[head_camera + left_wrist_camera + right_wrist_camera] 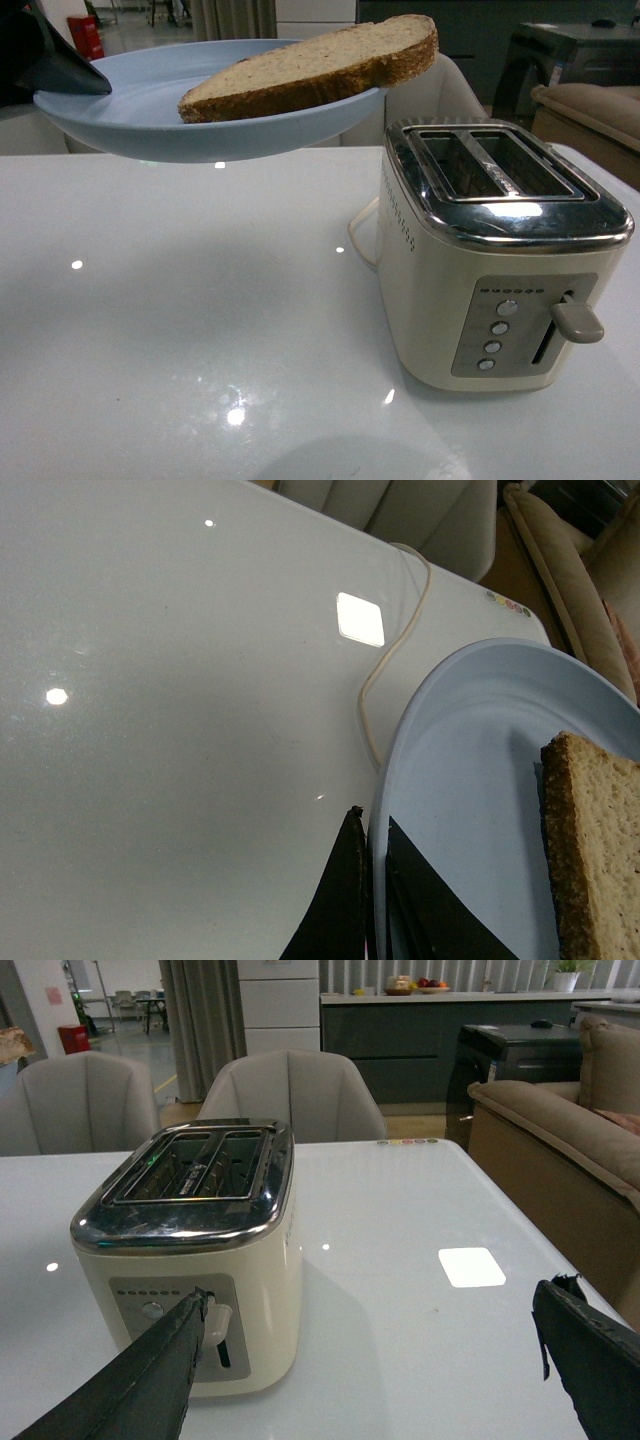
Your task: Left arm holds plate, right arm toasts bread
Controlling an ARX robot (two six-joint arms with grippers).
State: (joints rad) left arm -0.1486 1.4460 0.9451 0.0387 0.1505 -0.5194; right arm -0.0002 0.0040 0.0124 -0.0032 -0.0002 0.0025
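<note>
Pointing at the toaster point(500, 250), bread point(310, 68) is held aloft on the plate point(150, 110) clamped by left claw point(373, 818); right claw point(372, 1292) is spread, lower.

At the left wrist view's edge we lose most of the left gripper point(373, 825), part of the plate point(470, 760) and bread point(600, 850). The toaster point(430, 250) button marks are too small for us.
</note>
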